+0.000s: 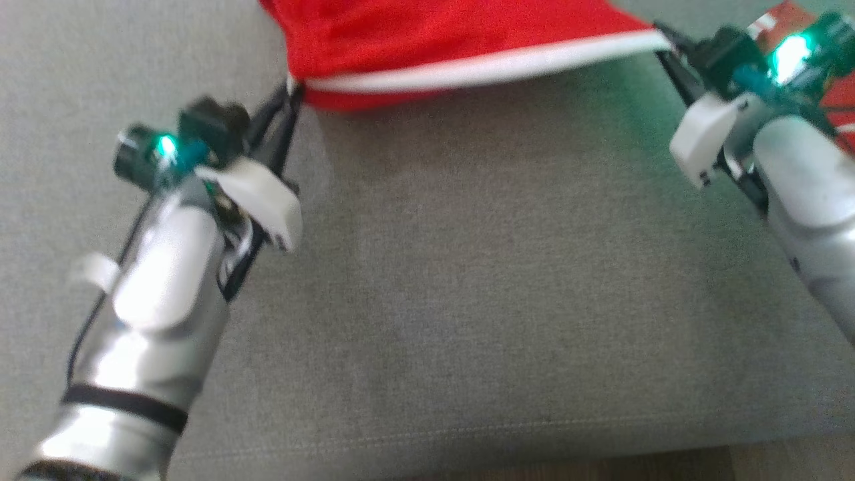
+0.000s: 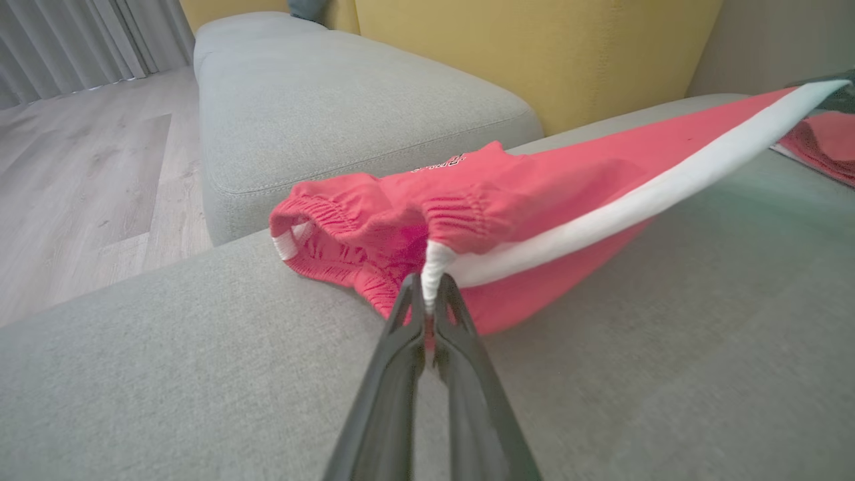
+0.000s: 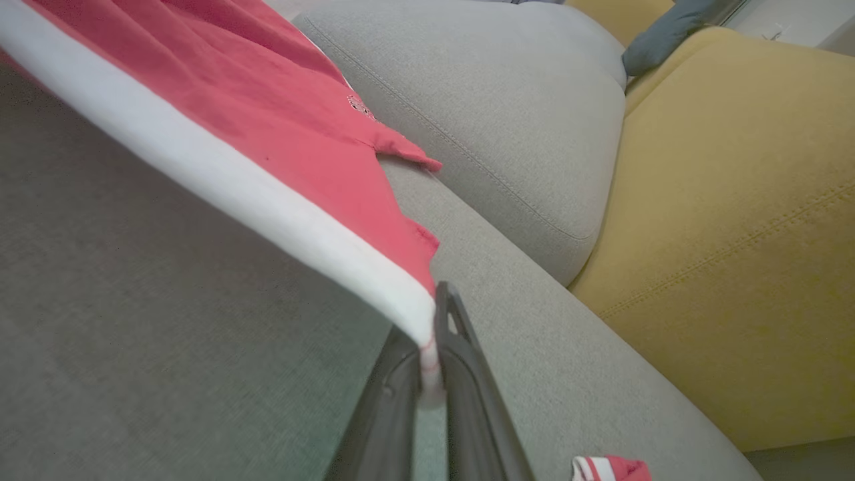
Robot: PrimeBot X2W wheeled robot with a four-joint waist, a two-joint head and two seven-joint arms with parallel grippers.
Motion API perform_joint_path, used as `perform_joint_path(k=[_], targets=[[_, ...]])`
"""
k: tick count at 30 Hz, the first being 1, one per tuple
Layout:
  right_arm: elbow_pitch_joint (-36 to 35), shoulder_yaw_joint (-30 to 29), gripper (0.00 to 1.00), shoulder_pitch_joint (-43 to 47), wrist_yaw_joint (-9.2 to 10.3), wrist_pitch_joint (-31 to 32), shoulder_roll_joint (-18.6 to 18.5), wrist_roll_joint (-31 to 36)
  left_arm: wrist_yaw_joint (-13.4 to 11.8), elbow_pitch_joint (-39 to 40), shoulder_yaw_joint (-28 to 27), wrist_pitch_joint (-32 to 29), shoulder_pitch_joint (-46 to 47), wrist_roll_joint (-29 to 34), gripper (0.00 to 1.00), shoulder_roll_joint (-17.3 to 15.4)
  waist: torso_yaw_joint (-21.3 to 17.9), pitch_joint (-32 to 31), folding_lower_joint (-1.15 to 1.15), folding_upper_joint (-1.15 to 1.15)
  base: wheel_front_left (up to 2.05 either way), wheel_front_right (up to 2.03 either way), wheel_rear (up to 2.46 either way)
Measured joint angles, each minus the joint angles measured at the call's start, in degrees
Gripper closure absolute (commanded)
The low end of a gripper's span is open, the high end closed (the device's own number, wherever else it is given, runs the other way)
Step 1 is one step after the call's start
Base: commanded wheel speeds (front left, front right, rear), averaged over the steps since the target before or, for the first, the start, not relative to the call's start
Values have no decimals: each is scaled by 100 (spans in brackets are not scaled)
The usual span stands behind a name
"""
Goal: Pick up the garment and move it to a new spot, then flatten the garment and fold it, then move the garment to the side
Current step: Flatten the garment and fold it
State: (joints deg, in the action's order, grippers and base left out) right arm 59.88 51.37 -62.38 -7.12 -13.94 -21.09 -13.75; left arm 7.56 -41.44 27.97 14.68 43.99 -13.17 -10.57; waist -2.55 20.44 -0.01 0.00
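Head view, left to right: at upper left my left gripper (image 1: 290, 100) is clamped on the white-trimmed edge of the red garment (image 1: 441, 33), which spans the top centre over the grey sofa cushion (image 1: 467, 280). At upper right my right gripper (image 1: 668, 43) pinches the other end.

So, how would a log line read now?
left jaws shut on shorts | right jaws shut on shorts | stripe stretched above sofa
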Motion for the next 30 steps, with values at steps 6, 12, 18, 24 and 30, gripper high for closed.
perform_joint_path(k=[6,12,18,24,30], targets=[[-490,656,100,491,1,94,-407,-681,0,314,94,0,-765,-4,100,-33,-57,-512,0,0,0,0,0],[-1308,1294,100,1127,0,350,-1055,-1322,0,769,199,0,-1690,-46,100,-62,-111,-1077,0,0,0,0,0],[-2405,1607,100,1654,0,680,-1876,-1772,-9,1306,334,-2,-2706,-181,100,-132,-196,-1622,0,0,0,0,0],[-3661,1584,100,2155,0,1133,-2752,-1960,-77,2190,508,-334,-3555,-332,100,-252,-335,-1926,0,0,0,0,0],[-4511,900,100,2452,0,1569,-3318,-1954,-256,3033,497,-620,-3884,-423,100,-387,-319,-1880,0,0,0,0,0]])
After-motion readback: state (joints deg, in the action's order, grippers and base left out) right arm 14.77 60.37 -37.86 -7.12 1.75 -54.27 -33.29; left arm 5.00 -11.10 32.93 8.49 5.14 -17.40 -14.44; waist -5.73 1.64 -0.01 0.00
